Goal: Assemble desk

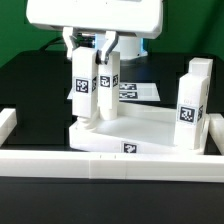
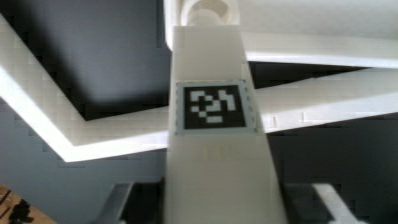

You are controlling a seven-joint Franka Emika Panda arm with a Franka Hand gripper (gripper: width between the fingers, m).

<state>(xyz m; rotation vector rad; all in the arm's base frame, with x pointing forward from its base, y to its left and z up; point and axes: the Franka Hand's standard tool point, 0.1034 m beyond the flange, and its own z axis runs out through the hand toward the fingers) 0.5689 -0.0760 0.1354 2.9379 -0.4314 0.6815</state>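
My hand (image 1: 98, 55) is clamped on a white leg (image 1: 108, 85), one finger on each side of it near its top. The leg stands straight up and down, so its long way points right at the tabletop (image 1: 150, 135) under it. In the wrist view the leg (image 2: 214, 130) runs away from me, with its black-and-white tag facing the camera, and its far end is right above the white rim of the tabletop (image 2: 107, 125). The leg hangs straight under my hand, and the corner it goes to is straight under the leg, on the exterior view's left. I cannot tell if the bottom end is already in the round hole or just touching the top of it. Another leg (image 1: 82, 90) stands just beside mine at that same side. A third leg (image 1: 192, 100) stands at the corner on the exterior view's right, well apart from my hand. I think the next move is straight down or a twist, so the leg must stay upright.
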